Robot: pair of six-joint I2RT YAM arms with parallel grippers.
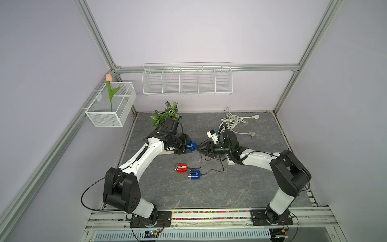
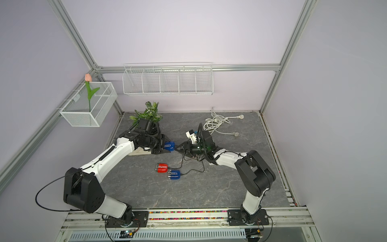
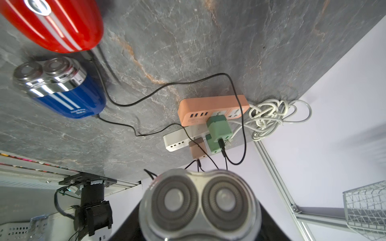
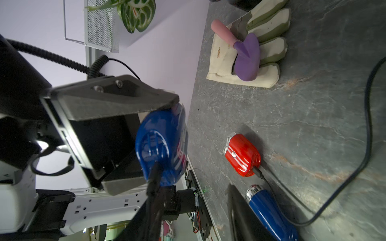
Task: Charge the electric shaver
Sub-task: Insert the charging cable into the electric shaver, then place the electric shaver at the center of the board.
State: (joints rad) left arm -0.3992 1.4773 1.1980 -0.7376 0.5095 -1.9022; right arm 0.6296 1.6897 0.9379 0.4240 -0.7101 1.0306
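Our left gripper (image 1: 187, 146) clamps the blue shaver (image 4: 160, 144), its base pointing three o'clock at our right gripper (image 1: 199, 148), spread open beside the plug (image 4: 154, 173).

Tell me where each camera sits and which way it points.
Top views: above the front edge, looking down at the table; both arms, left gripper and right gripper facing each other.
Left wrist: on the left arm, looking past the held shaver toward the power strips; right arm's base shows.
Right wrist: on the right arm, facing the left gripper and held shaver; own fingers show.
Shared: both wrist views show the red shaver.
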